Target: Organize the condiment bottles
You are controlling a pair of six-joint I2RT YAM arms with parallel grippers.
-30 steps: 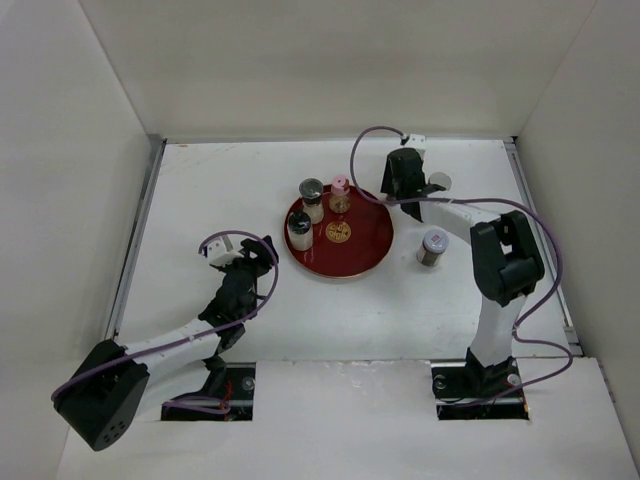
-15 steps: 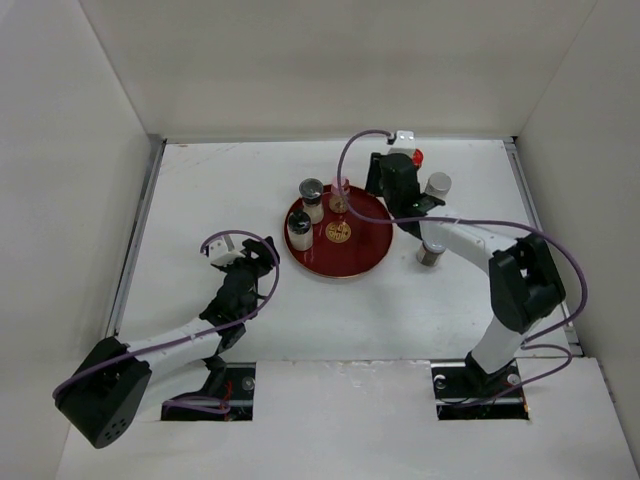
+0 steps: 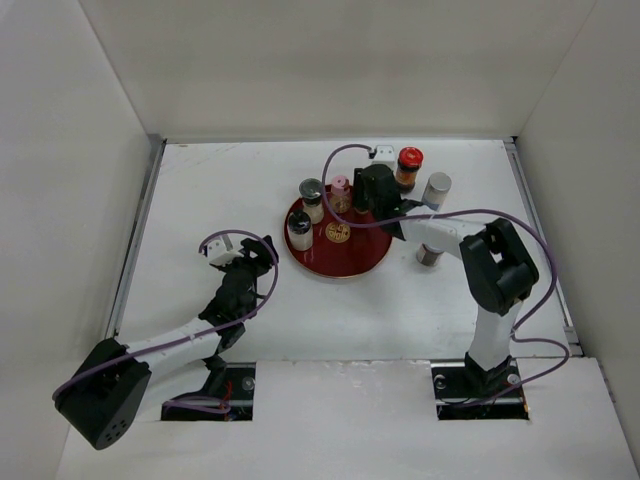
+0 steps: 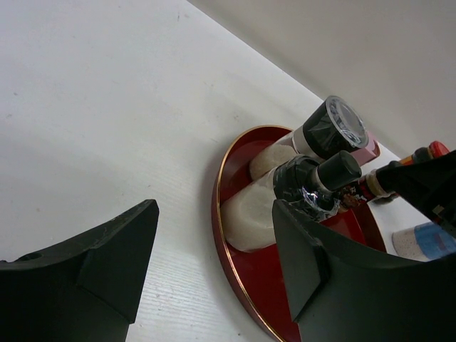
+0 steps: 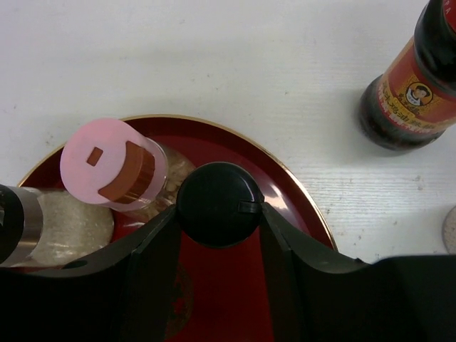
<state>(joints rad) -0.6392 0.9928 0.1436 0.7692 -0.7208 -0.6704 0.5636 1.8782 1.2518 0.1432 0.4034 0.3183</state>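
Black-capped bottle [image 5: 217, 203] clamped in right fingers [image 5: 158, 246] over red tray [image 5: 281, 187] beside pink-capped shaker [image 5: 114, 160], maybe resting on it; left fingers [image 4: 114, 249] parted, holding nothing.

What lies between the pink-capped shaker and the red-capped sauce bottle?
The right gripper, shut on a black-capped bottle, lies there; both the top view and the right wrist view show it.

The left arm [image 3: 180, 335] lies low at the near left, angled toward the centre; the left gripper [image 4: 214, 214] has its jaws apart, holding nothing. The right arm [image 3: 445, 228] reaches far and leftward with its elbow bent, and the right gripper [image 5: 217, 222] is clamped on a black-capped bottle [image 5: 216, 198].
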